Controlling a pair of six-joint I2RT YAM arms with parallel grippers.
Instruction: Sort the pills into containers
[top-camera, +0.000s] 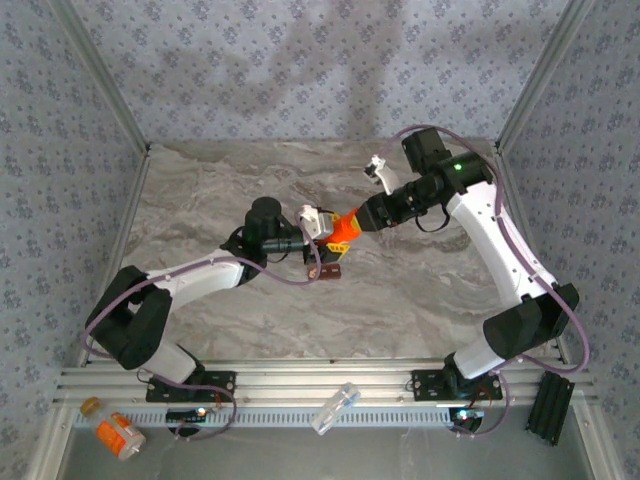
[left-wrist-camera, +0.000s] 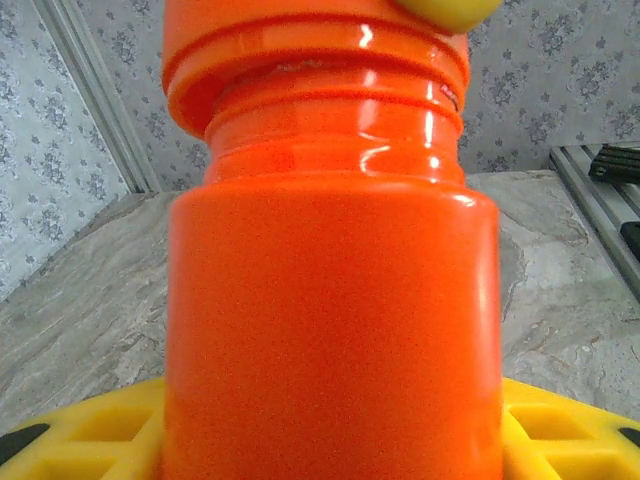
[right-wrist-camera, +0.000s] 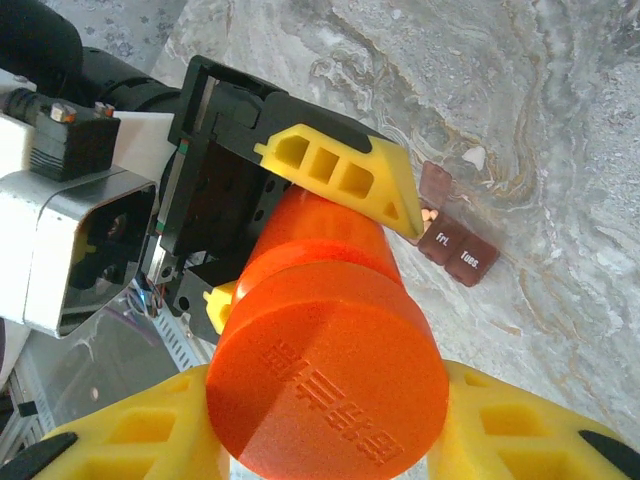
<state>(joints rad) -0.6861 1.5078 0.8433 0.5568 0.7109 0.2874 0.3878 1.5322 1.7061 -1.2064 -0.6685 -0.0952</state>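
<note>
Marbled table (top-camera: 420, 300), red-brown pill box (right-wrist-camera: 460, 255) on it

Orange bottle (top-camera: 343, 233), pill box (top-camera: 326, 268) just beside

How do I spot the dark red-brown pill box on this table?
On the marbled table, find the bright orange plastic bottle held up at its centre. The small dark red-brown rectangular box lies just on its near side. It alone is flat, with day-labelled lids.
</note>
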